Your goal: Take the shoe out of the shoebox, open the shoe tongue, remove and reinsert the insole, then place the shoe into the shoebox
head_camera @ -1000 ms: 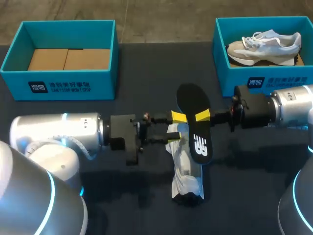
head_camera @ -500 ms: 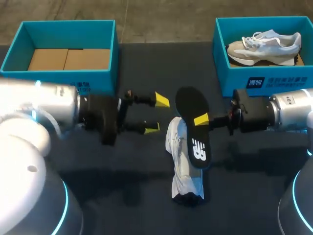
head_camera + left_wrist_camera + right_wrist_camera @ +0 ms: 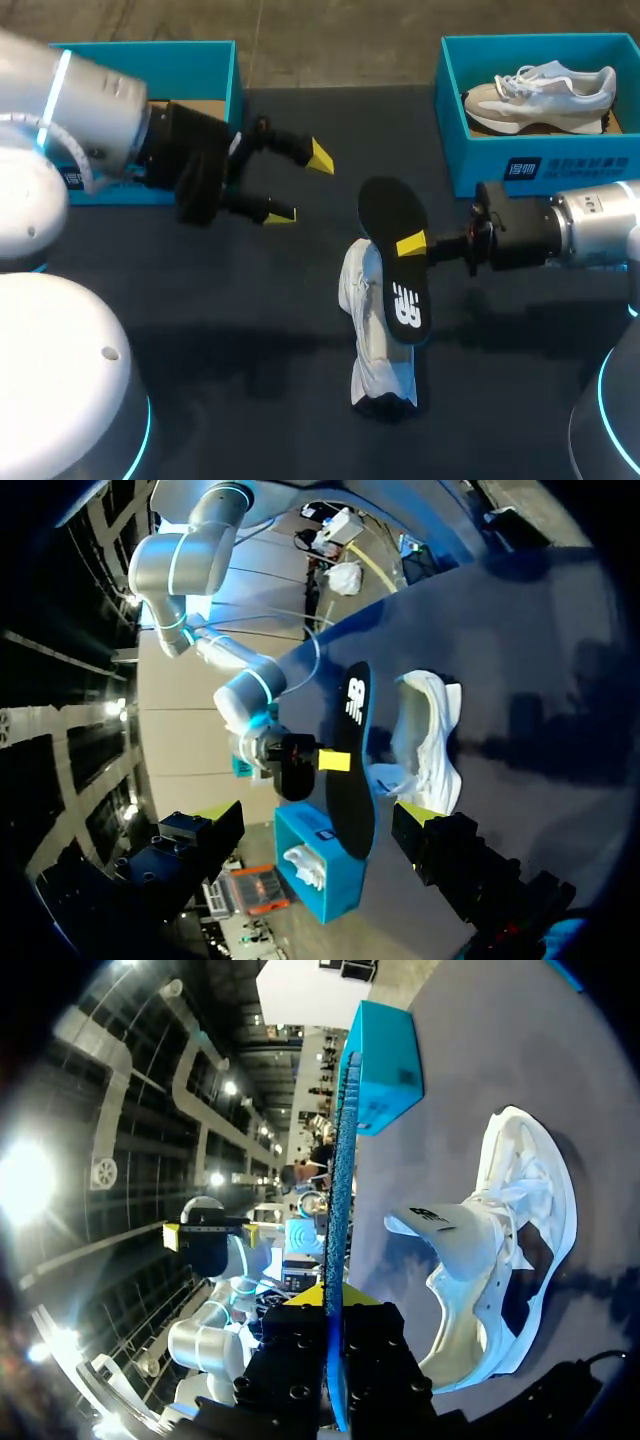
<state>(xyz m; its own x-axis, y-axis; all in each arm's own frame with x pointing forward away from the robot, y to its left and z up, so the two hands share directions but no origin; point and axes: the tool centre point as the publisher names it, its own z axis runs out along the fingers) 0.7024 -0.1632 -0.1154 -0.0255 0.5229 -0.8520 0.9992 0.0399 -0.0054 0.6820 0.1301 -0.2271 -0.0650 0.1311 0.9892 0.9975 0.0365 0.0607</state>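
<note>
Head view | right claw (image 3: 415,243) clenched on insole (image 3: 398,285) over white shoe (image 3: 376,355) | left claw (image 3: 301,186) released, just left of the middle

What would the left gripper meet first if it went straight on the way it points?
Probably the insole, held by the right gripper; the left wrist view shows it ahead, though depth is unclear.

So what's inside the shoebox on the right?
One grey-and-white laced shoe lies in the right shoebox. It covers most of the floor; whether anything lies beneath it cannot be seen.
</note>
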